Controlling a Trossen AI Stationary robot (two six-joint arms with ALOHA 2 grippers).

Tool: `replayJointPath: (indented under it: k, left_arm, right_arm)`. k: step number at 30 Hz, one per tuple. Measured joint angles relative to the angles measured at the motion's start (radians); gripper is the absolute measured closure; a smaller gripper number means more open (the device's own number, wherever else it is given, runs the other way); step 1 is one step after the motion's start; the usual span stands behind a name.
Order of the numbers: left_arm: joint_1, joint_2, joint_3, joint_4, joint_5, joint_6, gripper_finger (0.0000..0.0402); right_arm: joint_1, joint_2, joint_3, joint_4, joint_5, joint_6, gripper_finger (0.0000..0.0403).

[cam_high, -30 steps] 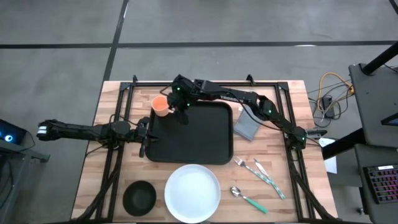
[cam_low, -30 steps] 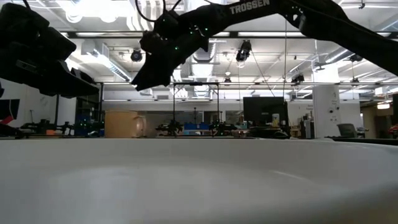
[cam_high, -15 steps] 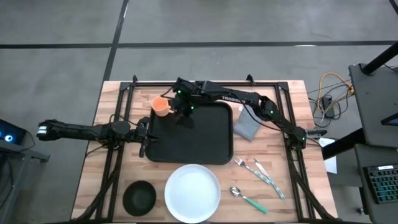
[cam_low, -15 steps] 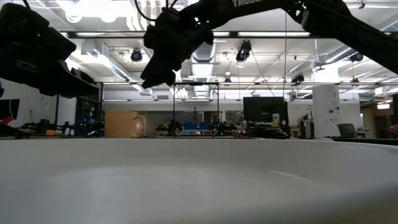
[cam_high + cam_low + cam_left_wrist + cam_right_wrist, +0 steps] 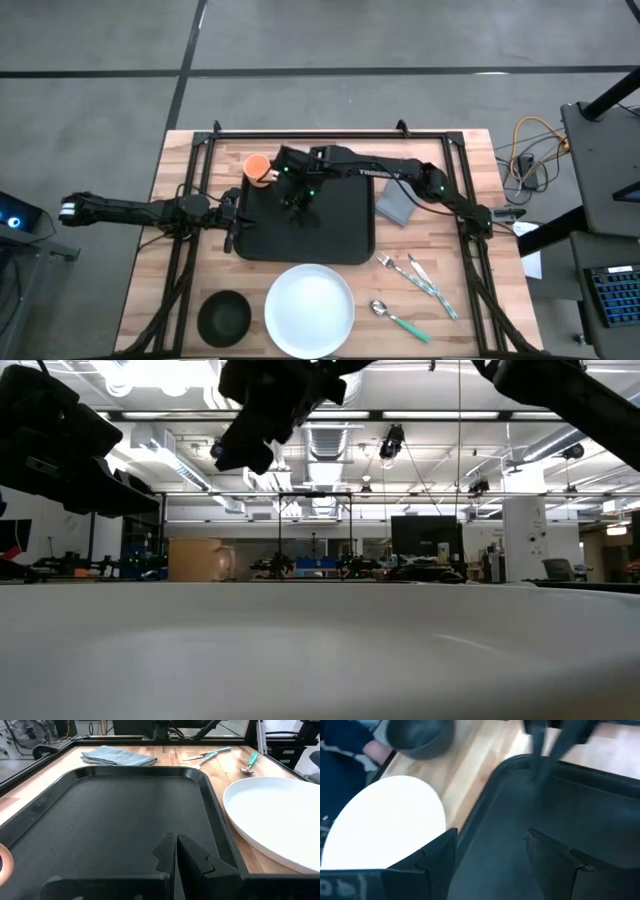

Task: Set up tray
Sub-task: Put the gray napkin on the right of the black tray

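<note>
The black tray (image 5: pixel 330 225) lies flat at the table's middle. An orange cup (image 5: pixel 257 167) stands at its far left corner and shows at the edge of the left wrist view (image 5: pixel 3 865). My right gripper (image 5: pixel 300 200) hangs open above the tray's left half, holding nothing; its wrist view (image 5: pixel 492 855) looks down on the tray floor (image 5: pixel 580 805). My left gripper (image 5: pixel 236 215) is shut, and its fingers (image 5: pixel 176 855) lie level over the tray's left rim. In the low view the right gripper (image 5: pixel 245 445) hangs high. My left gripper reaches level from the table's left with its shut fingers (image 5: pixel 167 852) over the tray's left rim (image 5: pixel 225 855). It does not touch the tray.
A white plate (image 5: pixel 310 308) and a small black bowl (image 5: pixel 223 318) sit near the table's near edge. A folded grey-blue cloth (image 5: pixel 397 204) lies right of the tray. A fork and knife (image 5: pixel 420 275) and a teal-handled spoon (image 5: pixel 400 320) lie at the near right.
My right gripper has moved from beside the orange cup at the tray's far left corner toward the table's near edge, out over the tray, and has risen. The cup and the tray have stayed where they were.
</note>
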State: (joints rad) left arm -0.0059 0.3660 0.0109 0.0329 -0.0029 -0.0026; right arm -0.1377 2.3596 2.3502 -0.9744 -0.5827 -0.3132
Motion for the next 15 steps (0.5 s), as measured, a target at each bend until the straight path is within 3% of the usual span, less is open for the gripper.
replayJointPath:
  k: [8, 11, 15]
  left_arm:
    - [0.0, 0.0, 0.0, 0.0, 0.0, 0.0, 0.0401]
    - [0.0, 0.0, 0.0, 0.0, 0.0, 0.0, 0.0401]
    - [0.0, 0.0, 0.0, 0.0, 0.0, 0.0, 0.0401]
  right_arm:
    - [0.075, -0.066, -0.116, -0.01, -0.001, -0.002, 0.0182]
    - [0.094, -0.148, -0.234, 0.043, -0.001, 0.001, 0.0182]
    - [0.101, -0.315, -0.487, 0.214, 0.003, 0.052, 0.0182]
